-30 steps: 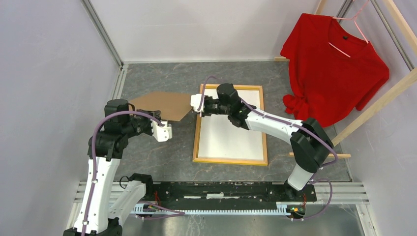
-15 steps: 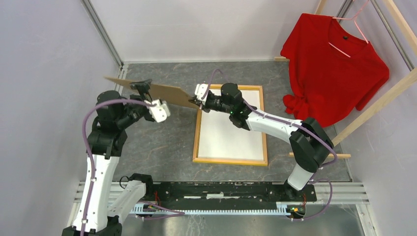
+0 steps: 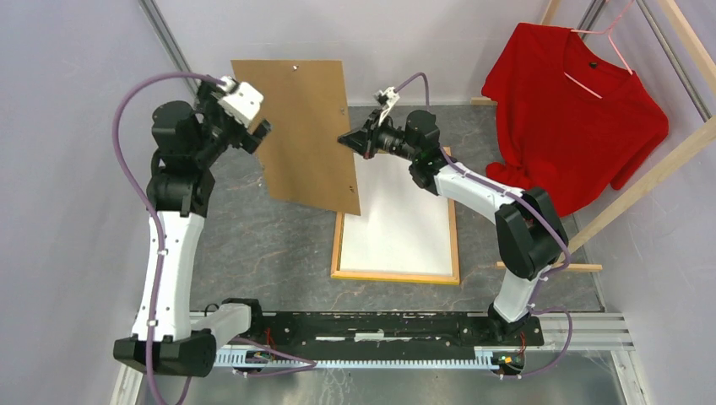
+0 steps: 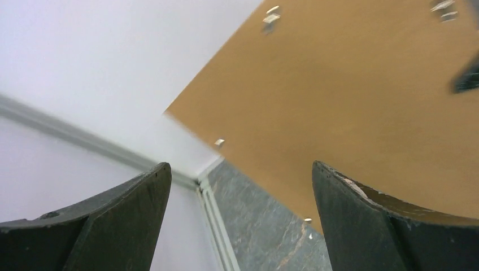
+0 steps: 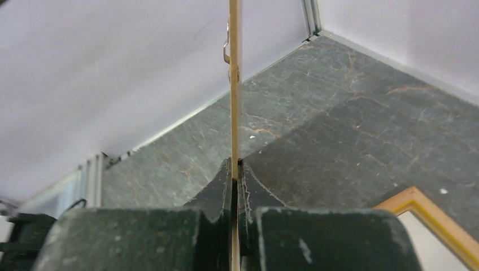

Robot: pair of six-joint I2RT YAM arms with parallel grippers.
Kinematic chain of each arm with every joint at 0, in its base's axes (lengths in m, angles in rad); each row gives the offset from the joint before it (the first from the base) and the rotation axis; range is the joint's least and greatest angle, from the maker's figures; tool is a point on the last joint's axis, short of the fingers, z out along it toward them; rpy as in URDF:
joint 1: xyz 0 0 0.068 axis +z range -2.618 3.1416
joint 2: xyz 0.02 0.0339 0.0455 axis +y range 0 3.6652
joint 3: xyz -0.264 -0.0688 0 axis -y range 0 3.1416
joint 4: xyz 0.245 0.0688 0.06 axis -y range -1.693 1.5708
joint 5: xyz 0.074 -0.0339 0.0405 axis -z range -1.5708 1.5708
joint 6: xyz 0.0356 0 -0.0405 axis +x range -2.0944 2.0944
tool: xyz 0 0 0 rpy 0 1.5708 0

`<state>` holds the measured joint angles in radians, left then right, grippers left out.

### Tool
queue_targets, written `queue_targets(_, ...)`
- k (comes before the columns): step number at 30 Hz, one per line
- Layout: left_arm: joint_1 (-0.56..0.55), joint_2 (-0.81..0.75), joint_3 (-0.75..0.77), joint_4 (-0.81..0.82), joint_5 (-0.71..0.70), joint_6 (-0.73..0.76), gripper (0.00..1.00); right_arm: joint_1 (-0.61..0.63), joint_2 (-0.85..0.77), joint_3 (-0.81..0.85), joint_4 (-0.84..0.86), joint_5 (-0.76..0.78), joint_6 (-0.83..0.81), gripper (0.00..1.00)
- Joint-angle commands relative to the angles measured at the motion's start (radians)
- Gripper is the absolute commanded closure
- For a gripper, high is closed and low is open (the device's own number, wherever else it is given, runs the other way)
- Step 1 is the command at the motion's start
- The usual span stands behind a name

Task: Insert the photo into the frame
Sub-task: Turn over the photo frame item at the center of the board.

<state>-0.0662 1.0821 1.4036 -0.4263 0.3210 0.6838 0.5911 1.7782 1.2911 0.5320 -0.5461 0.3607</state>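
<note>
The frame (image 3: 339, 226) lies flat on the table with its light wood side up. A plain white sheet (image 3: 401, 215) fills it; no printed side shows, so I cannot tell if this is the photo. Above the frame's left rail a brown fibreboard panel (image 3: 304, 135) stands upright in the air. My right gripper (image 3: 348, 140) is shut on its right edge, and the thin edge (image 5: 235, 84) rises from between the pinched jaws (image 5: 234, 169). My left gripper (image 3: 256, 129) hangs open beside the panel's left edge. Nothing sits between its fingers (image 4: 237, 214), and the panel (image 4: 350, 96) lies beyond them.
A red shirt (image 3: 574, 118) hangs on a wooden rack (image 3: 659, 160) at the back right. Grey walls close in the left and back sides. A black rail (image 3: 380, 325) carrying the arm bases runs along the near edge. A frame corner (image 5: 429, 217) shows low right in the right wrist view.
The panel has swung up from nearly flat to upright and risen toward the back. My left gripper opened and let go of it; my right gripper closed on its edge. Both arms rose.
</note>
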Motion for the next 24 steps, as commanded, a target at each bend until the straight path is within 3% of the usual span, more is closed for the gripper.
queue_targets(1,0.146,0.083,0.078,0.048,-0.019,-0.224,0.00,-0.051,0.037,0.036,0.254,-0.097,0.395,1.00)
queue_targets(3,0.233,0.140,0.110,0.003,0.018,-0.258,0.00,-0.069,0.046,0.019,0.300,-0.100,0.477,1.00)
queue_targets(6,0.275,0.186,0.107,-0.045,0.030,-0.239,0.00,-0.092,0.055,0.021,0.273,-0.105,0.535,1.00)
queue_targets(15,0.276,0.137,-0.184,-0.023,-0.029,-0.135,0.02,-0.169,0.081,-0.063,0.332,-0.159,0.893,1.00)
queue_targets(24,0.278,0.128,-0.301,0.030,-0.061,-0.106,0.01,-0.261,-0.029,-0.207,0.242,-0.254,0.896,1.00)
